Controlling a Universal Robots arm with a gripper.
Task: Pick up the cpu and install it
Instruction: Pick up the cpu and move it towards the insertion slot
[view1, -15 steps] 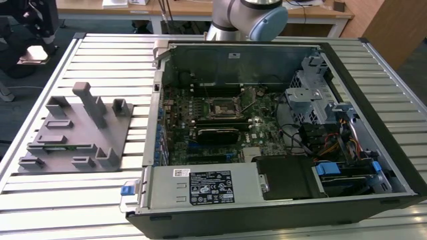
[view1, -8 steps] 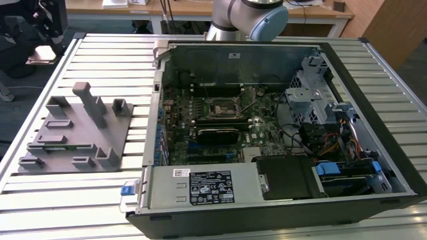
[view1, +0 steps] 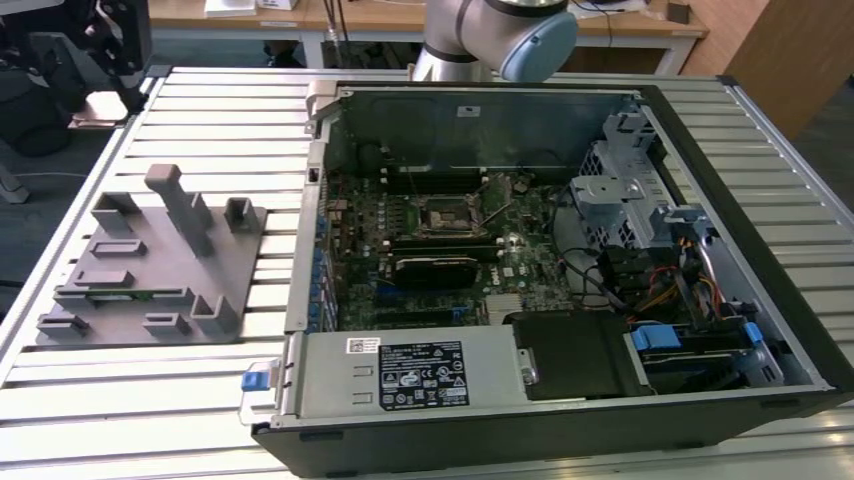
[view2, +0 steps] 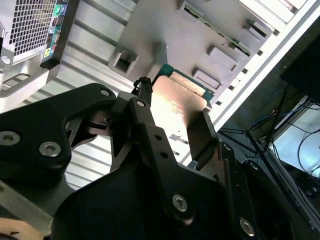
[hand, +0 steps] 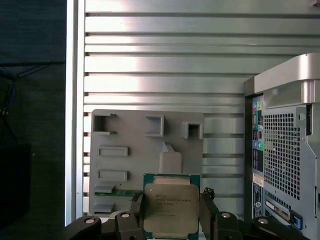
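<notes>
inside the open pc case (view1: 561, 435) the dark socket (view1: 445, 212) on the board looks unfilled from where i stand, so the install isn't done, i'd say. the pick-up half looks done tho. over the grey fixture (hand: 135, 150), just beside the case, the tool (hand: 172, 202) has its fingers clamped on opposite edges of the cpu (hand: 171, 212). the chip seems lifted clear of the fixture, w/ the metal top facing the cam in both wrist views. what's left is getting it into the socket.

room: wooden desk (view1: 374, 15) at the back, cables (view2: 272, 137) on a dark floor. tabletop (view1: 160, 400): pale ribbed metal slats, w/ glare in spots.
</notes>
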